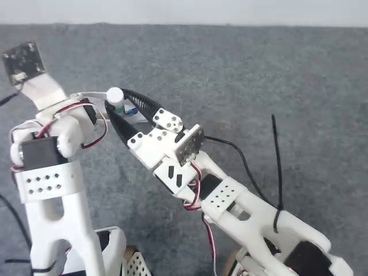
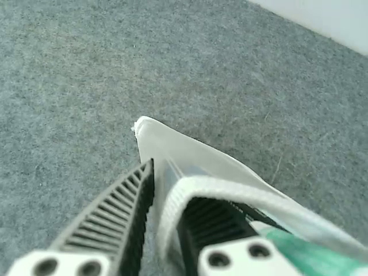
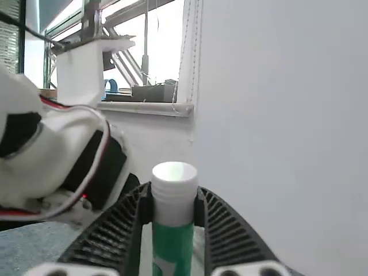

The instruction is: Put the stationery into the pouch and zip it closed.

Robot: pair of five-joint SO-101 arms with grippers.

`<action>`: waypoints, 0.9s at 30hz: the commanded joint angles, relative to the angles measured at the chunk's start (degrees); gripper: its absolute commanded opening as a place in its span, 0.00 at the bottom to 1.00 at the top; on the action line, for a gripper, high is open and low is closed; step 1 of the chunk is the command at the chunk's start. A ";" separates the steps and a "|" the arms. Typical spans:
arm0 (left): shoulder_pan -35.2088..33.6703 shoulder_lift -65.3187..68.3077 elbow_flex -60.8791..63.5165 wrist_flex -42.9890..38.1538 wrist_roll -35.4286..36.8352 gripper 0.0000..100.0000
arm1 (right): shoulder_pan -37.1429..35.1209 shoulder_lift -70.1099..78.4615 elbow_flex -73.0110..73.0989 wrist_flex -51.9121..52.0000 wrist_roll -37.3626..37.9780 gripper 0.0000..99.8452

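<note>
glue stick, white-capped and green-bodied, is the stationery we see, sitting in the upper left-centre of the high view. the right gripper clamps it between black ribbed fingers, and the cap pokes out past the fingertips. just below it in that view lies the pale pouch, its white rim pinched tight by the left gripper over the grey carpet. the stick's green body sits just beside the pouch's rim.

a grey carpet-like table surface with a thin black cable lying on it
</note>
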 commanded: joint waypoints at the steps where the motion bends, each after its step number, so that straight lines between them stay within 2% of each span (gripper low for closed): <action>1: -0.18 -0.88 -0.75 -2.20 -0.35 0.01 | 2.51 0.66 -0.62 -1.71 0.70 0.01; 4: -0.18 -0.88 -0.75 -2.20 -0.35 0.01 | 2.77 1.63 -0.62 -1.63 0.70 0.02; 9: -0.18 -0.88 -0.75 -2.20 -0.35 0.01 | 2.42 0.92 0.88 -1.63 1.05 0.17; 11: -0.18 -0.88 -0.75 -2.20 -0.35 0.01 | 2.68 -0.48 1.67 -1.54 3.52 0.19; 17: -0.18 -0.88 -0.75 -2.20 -0.35 0.01 | 2.51 -10.07 6.95 -0.66 7.21 0.12; 23: -0.18 -0.88 -0.75 -2.29 -0.35 0.01 | 2.51 -21.93 7.12 16.22 6.51 0.08; 27: -0.18 -0.88 -0.75 -2.29 -0.35 0.01 | 2.68 -29.41 6.51 25.01 1.32 0.01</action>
